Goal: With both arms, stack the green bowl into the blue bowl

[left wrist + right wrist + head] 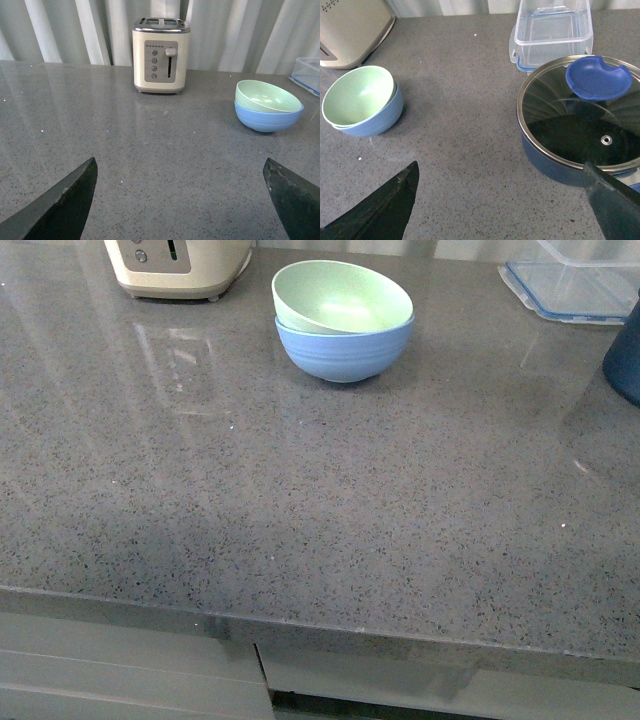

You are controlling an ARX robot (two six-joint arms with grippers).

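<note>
Nearest, the left gripper [180,200] and right gripper [500,200] both stand spread wide and empty, well back from the work. Farther across the speckled grey countertop [300,520], the green bowl [343,298] already sits nested in the blue bowl [345,352], slightly tilted. Beyond stands a cream toaster [161,55]. The likely risk: a careless arm sweep nudging the stack, since the tilted green bowl could slide or tip out.

Cream toaster [161,55], clear lidded container [553,31], glass-lidded navy pot [575,120] on grey countertop [300,500]
</note>
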